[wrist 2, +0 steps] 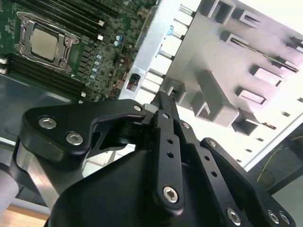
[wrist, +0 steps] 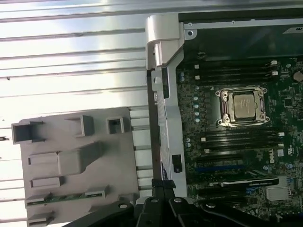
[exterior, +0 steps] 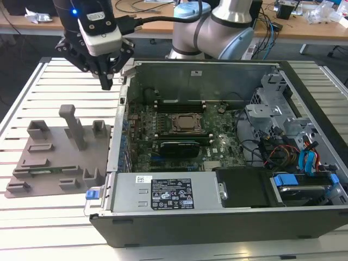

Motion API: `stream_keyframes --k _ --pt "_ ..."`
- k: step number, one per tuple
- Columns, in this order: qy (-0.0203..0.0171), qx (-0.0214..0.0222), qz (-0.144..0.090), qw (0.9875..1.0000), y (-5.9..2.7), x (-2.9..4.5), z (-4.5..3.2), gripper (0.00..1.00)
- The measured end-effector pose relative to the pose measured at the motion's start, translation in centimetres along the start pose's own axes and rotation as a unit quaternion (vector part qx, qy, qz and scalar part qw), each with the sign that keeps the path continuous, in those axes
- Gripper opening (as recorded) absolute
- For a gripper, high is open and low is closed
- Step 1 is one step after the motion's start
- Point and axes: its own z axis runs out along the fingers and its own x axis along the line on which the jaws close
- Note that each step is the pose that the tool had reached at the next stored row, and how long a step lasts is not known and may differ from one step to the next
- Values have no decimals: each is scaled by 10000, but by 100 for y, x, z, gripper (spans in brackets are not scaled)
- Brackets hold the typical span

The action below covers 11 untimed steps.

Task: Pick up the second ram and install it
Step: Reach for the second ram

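Ram [exterior: 49, 170] lies in fixture plate [exterior: 54, 133], well apart from gripper [exterior: 106, 84].

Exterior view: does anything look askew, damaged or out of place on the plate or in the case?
Nothing stands out. The grey fixture plate lies flat beside the open case, with the second ram level in a slot of the plate. The claw hangs shut and empty.
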Motion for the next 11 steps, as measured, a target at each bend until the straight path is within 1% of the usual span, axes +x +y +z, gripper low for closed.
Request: stream_keyframes --k 1,3,4,6,8,11 --pt "0 0 -1 10000 -3 40 0 10" --pt "0 0 -1 10000 -7 83 1 10" --pt "0 0 0 10000 -9 124 3 10" --pt "0 0 0 10000 -14 179 9 10" --pt "0 0 -1 10000 -19 232 32 10" --pt "1 1 0 10000 -25 286 65 10"
